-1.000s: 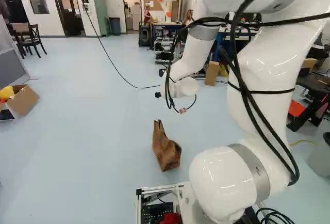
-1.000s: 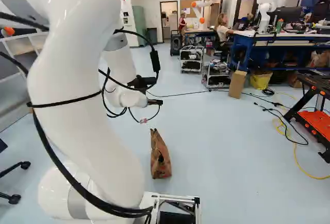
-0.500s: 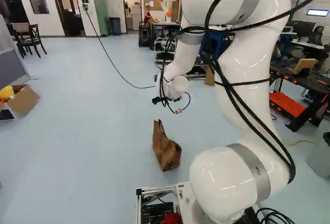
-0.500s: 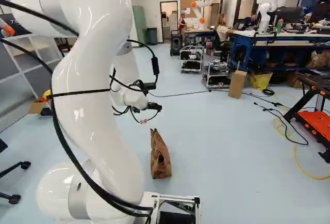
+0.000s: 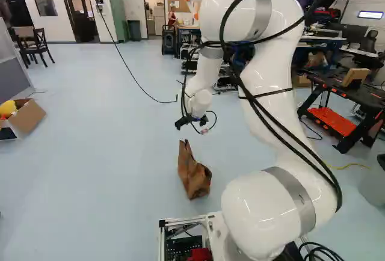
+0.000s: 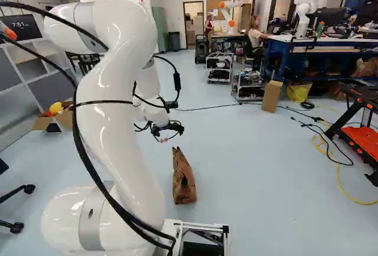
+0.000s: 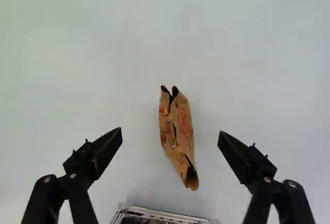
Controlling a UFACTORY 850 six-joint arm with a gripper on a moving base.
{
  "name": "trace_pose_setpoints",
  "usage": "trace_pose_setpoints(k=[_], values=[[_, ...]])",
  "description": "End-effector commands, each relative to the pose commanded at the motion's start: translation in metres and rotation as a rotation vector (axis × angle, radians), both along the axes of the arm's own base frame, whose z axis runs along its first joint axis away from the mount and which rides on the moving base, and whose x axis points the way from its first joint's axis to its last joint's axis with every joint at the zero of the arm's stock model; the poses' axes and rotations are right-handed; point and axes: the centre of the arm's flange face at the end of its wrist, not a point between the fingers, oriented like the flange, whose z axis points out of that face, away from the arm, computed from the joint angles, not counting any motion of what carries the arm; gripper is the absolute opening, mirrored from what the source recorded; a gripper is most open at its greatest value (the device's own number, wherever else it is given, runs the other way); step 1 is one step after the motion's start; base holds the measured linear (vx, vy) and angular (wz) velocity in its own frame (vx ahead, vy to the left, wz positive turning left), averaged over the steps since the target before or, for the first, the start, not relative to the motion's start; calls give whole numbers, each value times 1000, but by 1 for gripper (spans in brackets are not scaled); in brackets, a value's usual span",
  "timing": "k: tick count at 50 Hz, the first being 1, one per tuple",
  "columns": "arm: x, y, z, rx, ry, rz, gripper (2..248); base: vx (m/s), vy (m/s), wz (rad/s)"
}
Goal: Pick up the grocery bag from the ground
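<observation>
The black gripper (image 5: 191, 121) hangs in the air above and beyond the brown paper bag (image 5: 194, 174) in the left base view. From the right base view, the gripper (image 6: 167, 130) is up and slightly to the left of the bag (image 6: 183, 179), which stands on the floor just ahead of the base. Looking down in the wrist view, the gripper (image 7: 170, 137) has its two fingers wide apart, with the crumpled bag (image 7: 178, 136) on the floor far below, lined up between them. Nothing is held.
At the left of the left base view lies an open cardboard box (image 5: 27, 116) with a yellow thing in it. A black and orange cart (image 6: 360, 141), a cardboard piece (image 6: 271, 96) and loose cables stand or lie to the right. Another robot (image 6: 307, 2) is on a blue bench.
My arm has lowered and drawn in, and the gripper has tilted toward the floor, coming slightly lower near the bag. The base and the bag have not moved.
</observation>
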Motion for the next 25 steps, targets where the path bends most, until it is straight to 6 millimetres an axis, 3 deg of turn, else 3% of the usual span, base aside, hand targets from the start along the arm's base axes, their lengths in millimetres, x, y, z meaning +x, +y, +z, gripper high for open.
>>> trace_pose_setpoints(k=[25], values=[[17,2,-39,-15,96,-2,247,0,0,0]])
